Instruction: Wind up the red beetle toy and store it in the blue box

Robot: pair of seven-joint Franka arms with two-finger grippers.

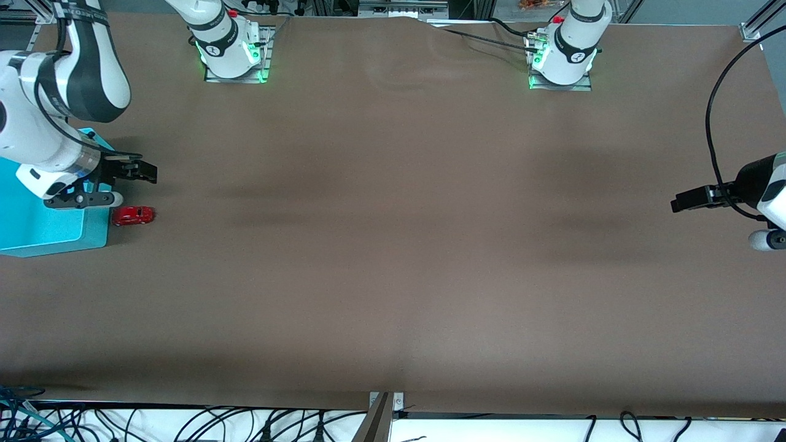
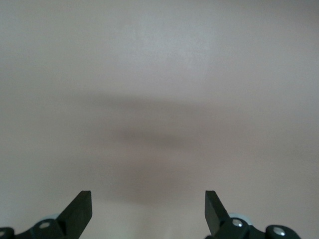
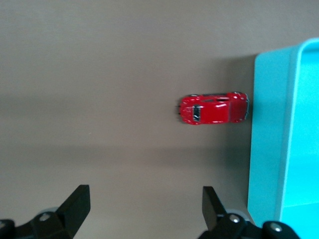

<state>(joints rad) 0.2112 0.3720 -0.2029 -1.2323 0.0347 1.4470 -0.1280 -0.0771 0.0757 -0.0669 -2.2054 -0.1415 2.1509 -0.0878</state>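
**Right gripper poised by beetle**

Right gripper [image 1: 144, 172] jaws wide, empty, over table [image 1: 393, 245] just beside beetle [image 1: 132, 215]; likely lined up for pickup. Beetle on its wheels, just beside box [image 1: 37, 227] wall, outside it. Left gripper [image 1: 681, 201] jaws wide, empty, waiting at own end.

No legible txt anywhere.

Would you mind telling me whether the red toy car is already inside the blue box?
Not yet: the red toy car sits on the table beside the blue box.
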